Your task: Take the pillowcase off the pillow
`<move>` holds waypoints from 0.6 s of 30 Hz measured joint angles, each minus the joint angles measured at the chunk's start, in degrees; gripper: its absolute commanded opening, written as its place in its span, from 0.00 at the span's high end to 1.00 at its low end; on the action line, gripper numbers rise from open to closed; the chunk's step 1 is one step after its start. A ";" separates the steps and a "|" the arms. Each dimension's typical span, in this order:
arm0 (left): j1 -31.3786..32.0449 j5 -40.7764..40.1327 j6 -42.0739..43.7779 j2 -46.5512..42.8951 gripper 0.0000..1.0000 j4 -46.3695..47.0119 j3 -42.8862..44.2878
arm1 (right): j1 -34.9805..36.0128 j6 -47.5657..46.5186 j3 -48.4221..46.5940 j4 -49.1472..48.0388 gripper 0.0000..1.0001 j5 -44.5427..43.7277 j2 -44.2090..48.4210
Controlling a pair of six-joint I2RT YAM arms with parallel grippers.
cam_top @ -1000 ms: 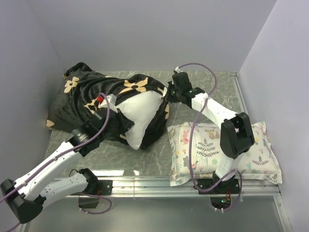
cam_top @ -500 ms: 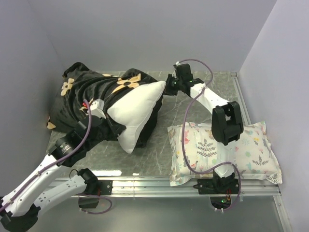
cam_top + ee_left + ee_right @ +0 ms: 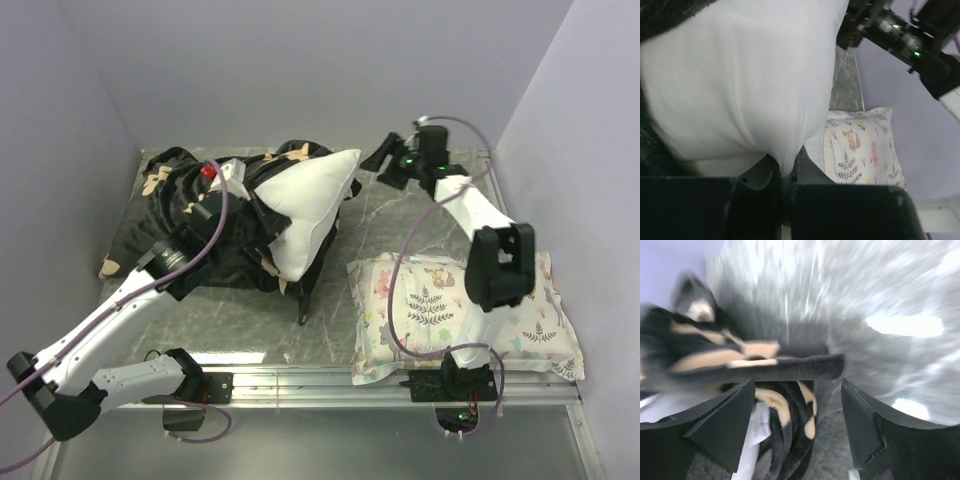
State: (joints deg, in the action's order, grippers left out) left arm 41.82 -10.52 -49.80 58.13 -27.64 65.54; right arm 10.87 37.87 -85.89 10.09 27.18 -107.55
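Roughly half the pillow (image 3: 308, 200) is out. Its white end lies bare near the middle of the table (image 3: 400, 235), and the pillowcase (image 3: 185, 205) is bunched over its left half. The left gripper (image 3: 785, 192) has its fingers pinched together on a fold of the pillow's white fabric. The right gripper (image 3: 380, 168) hangs just off the pillow's far-right corner, fingers spread and holding nothing. Its own view is blurred, with the case's hem ahead of the fingers, unclamped. The step in hand looks like peeling the case off. Next, I judge, the right gripper must close on that hem or on the bare corner, so the arms can pull cloth and pillow apart.
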 measured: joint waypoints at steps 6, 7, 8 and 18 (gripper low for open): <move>0.00 -1.40 -0.50 10.45 0.99 3.91 6.12 | -3.61 0.90 1.18 -0.57 0.21 -1.38 12.94; 0.00 -1.51 -0.59 12.50 1.00 5.18 6.91 | -3.54 1.05 1.18 -0.83 0.21 -1.20 14.93; -0.02 -1.57 -0.70 14.16 1.00 5.81 7.58 | -3.34 1.01 1.18 -0.96 0.21 -1.16 16.68; -0.15 3.17 0.72 38.51 0.47 9.79 23.17 | -0.17 -3.85 15.10 -1.25 0.17 -3.54 29.99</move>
State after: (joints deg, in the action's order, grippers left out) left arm 41.67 -7.35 -49.08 96.64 -17.85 88.71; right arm 10.70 34.02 -70.78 8.84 23.64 -77.56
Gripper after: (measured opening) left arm 0.335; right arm 0.825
